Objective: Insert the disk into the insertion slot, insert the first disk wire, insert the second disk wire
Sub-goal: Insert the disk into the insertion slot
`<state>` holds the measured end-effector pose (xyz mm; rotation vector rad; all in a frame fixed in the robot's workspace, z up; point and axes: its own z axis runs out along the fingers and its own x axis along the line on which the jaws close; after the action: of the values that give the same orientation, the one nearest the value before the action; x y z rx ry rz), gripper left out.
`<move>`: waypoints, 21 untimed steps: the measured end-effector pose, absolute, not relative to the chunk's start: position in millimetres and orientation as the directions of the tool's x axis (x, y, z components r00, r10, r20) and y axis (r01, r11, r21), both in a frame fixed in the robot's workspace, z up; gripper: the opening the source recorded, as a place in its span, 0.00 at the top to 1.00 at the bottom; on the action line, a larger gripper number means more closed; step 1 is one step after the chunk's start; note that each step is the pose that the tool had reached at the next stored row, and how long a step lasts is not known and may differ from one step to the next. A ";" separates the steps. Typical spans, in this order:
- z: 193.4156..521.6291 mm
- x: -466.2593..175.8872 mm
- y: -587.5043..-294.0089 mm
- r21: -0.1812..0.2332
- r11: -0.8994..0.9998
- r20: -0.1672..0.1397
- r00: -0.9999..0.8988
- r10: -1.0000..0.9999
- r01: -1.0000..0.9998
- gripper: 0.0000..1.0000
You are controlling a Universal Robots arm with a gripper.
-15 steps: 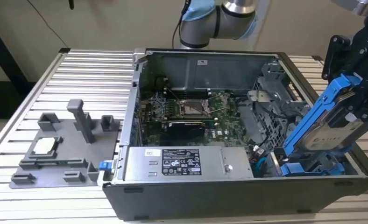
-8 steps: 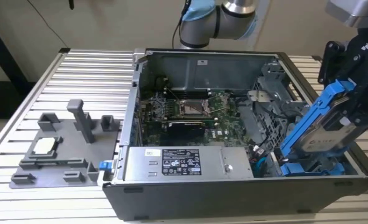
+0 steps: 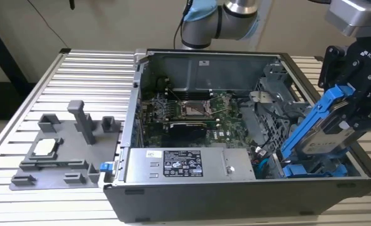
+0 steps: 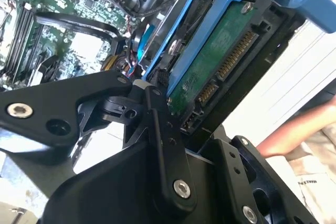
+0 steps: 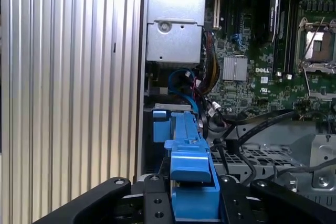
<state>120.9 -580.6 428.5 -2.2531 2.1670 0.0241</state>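
While the disk (image 3: 326,129) hangs tilted, with its lower end close over the insertion slot (image 3: 302,169), the gripper (image 5: 191,198) pinches its blue carrier. It is judged rigid, fairly heavy and shock-sensitive; hold it by the carrier edges, not by the exposed circuit board (image 4: 210,61).

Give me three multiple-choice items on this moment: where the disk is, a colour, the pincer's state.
1. Where is the disk? A) at the computer case's end on the exterior view's right B) at its opposite end C) outside the case
2. The disk's carrier is: A) red B) blue C) green
3. The pincer is: A) open, empty B) shut on a cable C) shut on the disk
Answers: 1 A, it leans tilted at the insertion slot there; 2 B, bright blue in both wrist views; 3 C, its fingers clamp the carrier in the first wrist view.
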 end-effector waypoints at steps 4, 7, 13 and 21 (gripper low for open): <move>425.1 121.9 -580.6 0.000 -0.043 -0.022 0.043 -0.999 -0.999 0.67; 421.9 122.1 -580.6 0.000 -0.047 -0.022 0.047 -0.999 -0.999 0.67; 415.7 122.2 -580.6 0.000 -0.051 -0.022 0.051 -0.998 -0.999 0.67; 405.0 122.2 -580.6 -0.001 -0.051 -0.029 0.051 -0.998 -0.999 0.67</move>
<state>122.2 -580.6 405.0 -2.2629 2.1496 0.0315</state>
